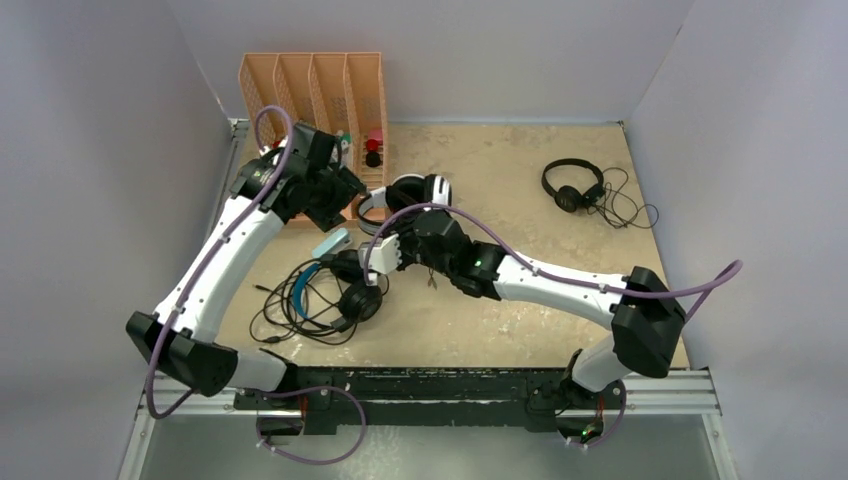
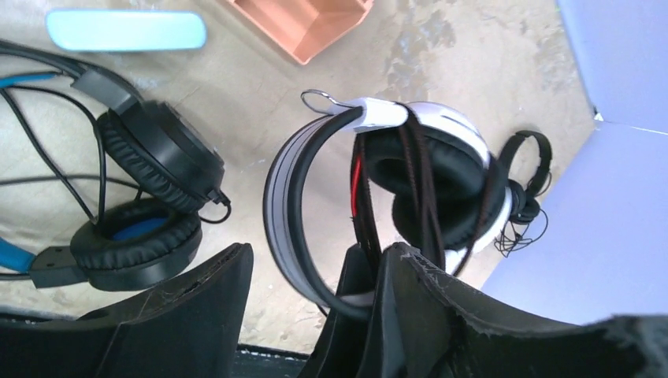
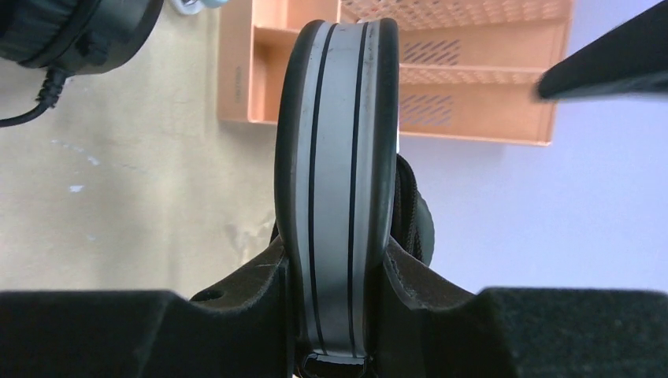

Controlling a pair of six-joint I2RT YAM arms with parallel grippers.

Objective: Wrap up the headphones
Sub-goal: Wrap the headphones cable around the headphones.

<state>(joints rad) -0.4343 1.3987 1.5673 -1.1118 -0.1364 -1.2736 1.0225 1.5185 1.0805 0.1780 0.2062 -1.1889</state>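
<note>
The white-and-black headset [image 1: 405,195] is held up above the table. My right gripper [image 1: 385,250] is shut on its grey headband [image 3: 335,157], fingers pressed on both sides [image 3: 335,260]. Its braided black-and-red cable [image 2: 417,181] runs over the ear cups and down beside the right finger of my left gripper [image 2: 319,252]. The left gripper [image 1: 340,195] has its jaws wide apart. The blue-banded headset [image 1: 335,285] lies on the table with loose cable [image 1: 290,310], and also shows in the left wrist view [image 2: 142,197]. The slim black headset [image 1: 573,185] lies at the far right [image 2: 528,181].
An orange slotted organizer [image 1: 315,90] stands at the back left, close behind the left gripper, and shows in both wrist views [image 2: 303,24] [image 3: 473,87]. A light blue flat bar [image 1: 332,243] lies by the blue-banded headset [image 2: 126,30]. White walls close in three sides of the table.
</note>
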